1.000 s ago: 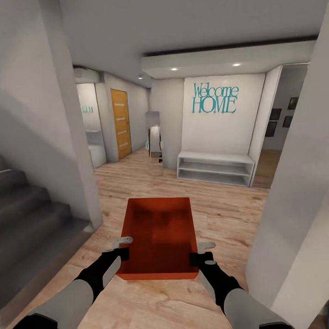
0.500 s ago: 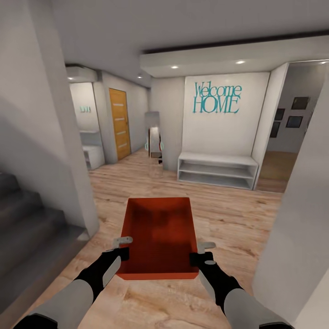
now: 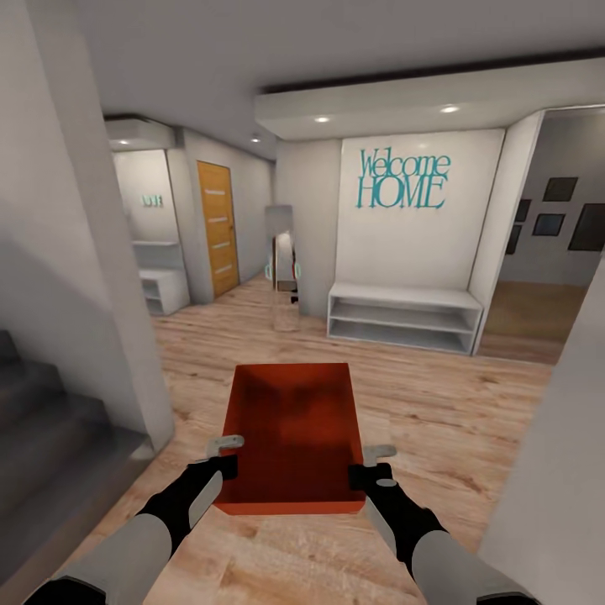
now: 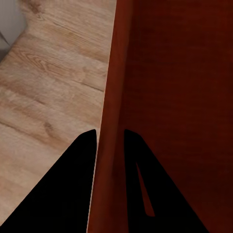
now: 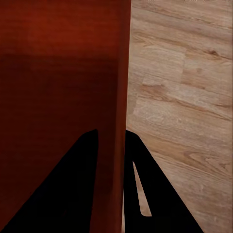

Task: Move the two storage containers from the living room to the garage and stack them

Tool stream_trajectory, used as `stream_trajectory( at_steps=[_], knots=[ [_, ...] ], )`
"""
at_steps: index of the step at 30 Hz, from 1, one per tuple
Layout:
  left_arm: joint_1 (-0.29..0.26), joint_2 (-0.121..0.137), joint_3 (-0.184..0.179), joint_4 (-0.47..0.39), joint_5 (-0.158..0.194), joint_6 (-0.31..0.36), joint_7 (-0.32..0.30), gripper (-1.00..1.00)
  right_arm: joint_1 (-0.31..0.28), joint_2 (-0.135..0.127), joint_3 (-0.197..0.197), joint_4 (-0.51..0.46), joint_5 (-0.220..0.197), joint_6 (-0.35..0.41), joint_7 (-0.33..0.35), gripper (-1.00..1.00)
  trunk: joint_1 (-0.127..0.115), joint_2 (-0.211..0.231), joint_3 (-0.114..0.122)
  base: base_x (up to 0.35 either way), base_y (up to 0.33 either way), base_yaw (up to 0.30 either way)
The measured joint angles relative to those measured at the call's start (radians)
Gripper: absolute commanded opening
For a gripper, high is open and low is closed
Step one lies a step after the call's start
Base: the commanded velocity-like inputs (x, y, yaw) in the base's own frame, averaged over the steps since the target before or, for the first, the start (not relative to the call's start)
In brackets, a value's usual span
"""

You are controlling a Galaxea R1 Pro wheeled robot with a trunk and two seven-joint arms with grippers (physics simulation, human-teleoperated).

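The bin (image 3: 294, 437), an empty open-topped plastic box, looked light and stiff but slick-walled, best taken by its long side rims. It hung above the wood floor (image 3: 420, 403), short of the white shelf (image 3: 403, 313). The left gripper (image 3: 225, 455) pinched its left wall, the right gripper (image 3: 370, 465) its right wall, both arms stretched forward, level.
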Motion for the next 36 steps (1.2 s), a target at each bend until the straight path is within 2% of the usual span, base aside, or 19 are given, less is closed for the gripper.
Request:
stream_trajectory(
  at_steps=[36],
  knots=[
    [0.000,0.000,0.001,0.000,-0.001,0.000,0.000,-1.00,0.000,-0.001,0.002,0.001,-0.003,-0.001,0.000,-1.00,0.000,0.000,0.000,0.322,0.000,0.000]
  ],
)
